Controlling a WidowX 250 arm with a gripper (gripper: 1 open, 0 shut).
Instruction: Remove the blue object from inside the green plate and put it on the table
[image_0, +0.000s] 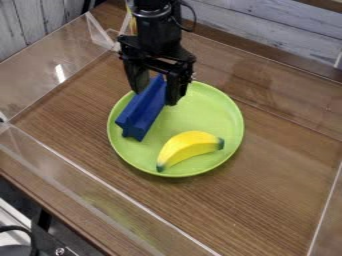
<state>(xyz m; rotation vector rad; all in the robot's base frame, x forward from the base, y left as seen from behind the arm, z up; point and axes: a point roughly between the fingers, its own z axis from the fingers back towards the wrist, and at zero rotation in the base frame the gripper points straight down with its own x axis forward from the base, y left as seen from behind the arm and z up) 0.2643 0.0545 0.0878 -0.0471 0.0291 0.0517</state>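
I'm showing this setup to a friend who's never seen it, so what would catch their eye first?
Probably the bright green plate in the middle of the brown table, with a yellow banana lying on its near side. Next, the blue block resting across the plate's left part. The black gripper points straight down over the block's far end, a finger on either side, open.

hand (158, 86) pointing down, fingers spread wide
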